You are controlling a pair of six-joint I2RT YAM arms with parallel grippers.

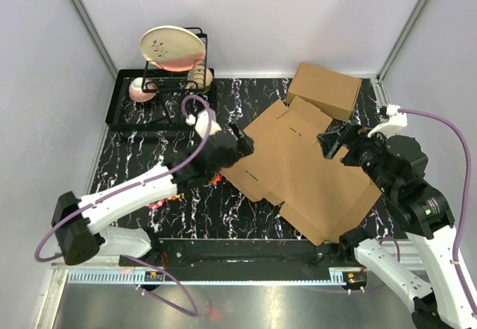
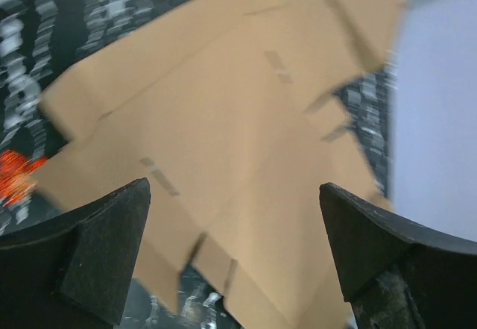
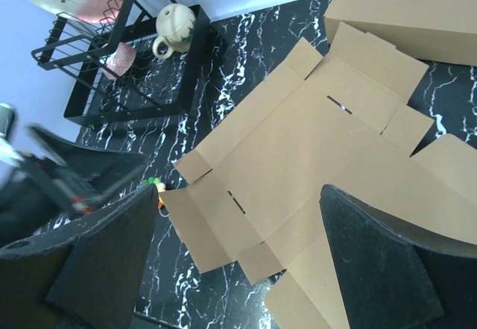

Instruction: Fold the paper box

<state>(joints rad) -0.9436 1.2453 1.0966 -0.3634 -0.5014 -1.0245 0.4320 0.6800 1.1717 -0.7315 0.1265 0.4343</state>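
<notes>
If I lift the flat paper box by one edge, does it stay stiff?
Probably not: the paper box is a wide thin sheet crossed by creases and slots, so it likely hinges and droops there. It looks light, and the table looks glossy, so a push probably slides it.

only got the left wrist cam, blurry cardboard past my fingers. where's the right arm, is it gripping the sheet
observer: no. The right gripper is open above the far right part of the paper box, holding nothing.
operator: any flaps folded up yet
observer: none that I can see. In the top view the whole sheet looks flat and unfolded on the table.
operator: what's behind the sheet
observer: a made-up box sits at the far right, right beside the sheet's far flap.
</notes>
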